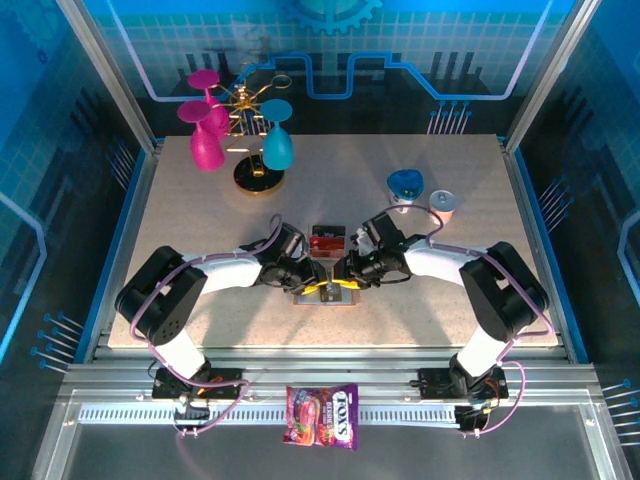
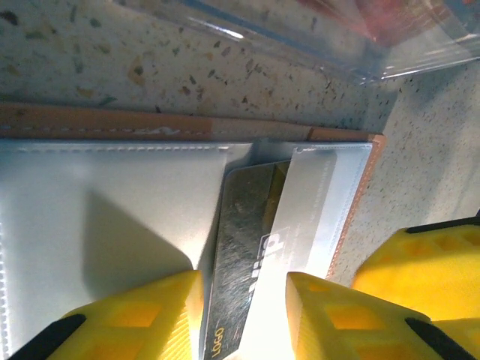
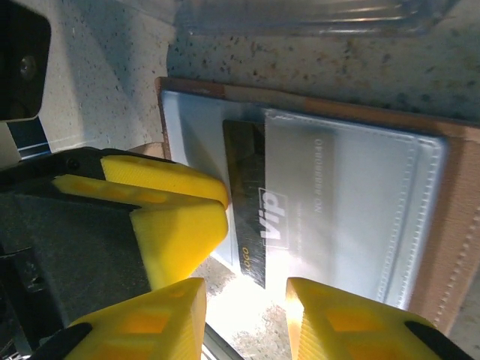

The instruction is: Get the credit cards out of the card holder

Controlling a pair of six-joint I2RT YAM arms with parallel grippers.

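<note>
Mid-extraction: card (image 2: 247,225) half out of wallet (image 2: 112,121). My left pincer (image 2: 244,279) straddles it, grip unclear; right pincer (image 3: 246,289) apart. Next: pinch, pull.

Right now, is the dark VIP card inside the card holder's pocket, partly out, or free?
Partly out: the dark card sticks past the grey pocket, its rest tucked underneath.

Speckled table (image 1: 200,225) bearing card holder (image 1: 322,299)
</note>
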